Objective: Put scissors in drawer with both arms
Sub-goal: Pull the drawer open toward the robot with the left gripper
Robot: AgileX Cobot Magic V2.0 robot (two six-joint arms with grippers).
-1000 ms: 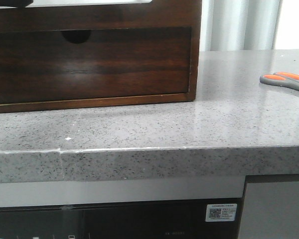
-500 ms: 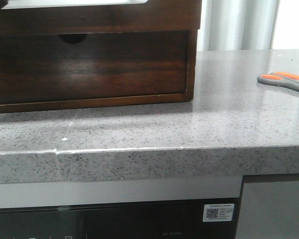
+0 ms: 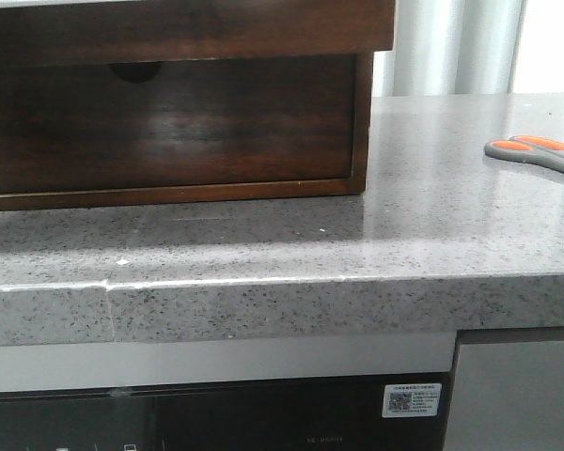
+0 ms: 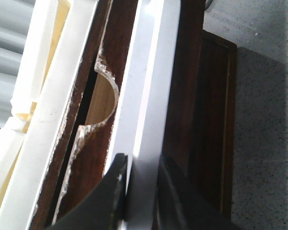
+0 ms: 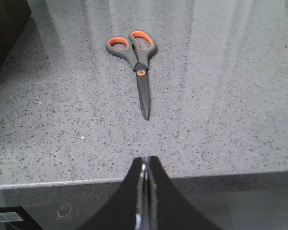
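The scissors [image 3: 536, 153], grey with orange-lined loops, lie flat on the grey counter at the far right. In the right wrist view the scissors [image 5: 137, 62] point their blades at my right gripper [image 5: 145, 160], which is shut, empty and well short of them, near the counter's front edge. The drawer [image 3: 188, 30] is the upper one of the dark wooden box, and its plain front sticks out past the box side. My left gripper [image 4: 141, 184] is shut on the pale top edge of the drawer front [image 4: 151, 72]. Neither gripper shows in the front view.
The lower drawer front [image 3: 169, 122] with its half-round notch sits closed below. The speckled counter [image 3: 263, 244] has a front edge with a dark cabinet beneath. Curtains hang behind the box on the right. A notched wooden panel [image 4: 93, 143] and cream parts lie beyond the gripped edge.
The upper drawer front has come out toward the camera and now overhangs the box side. The scissors have stayed where they were.
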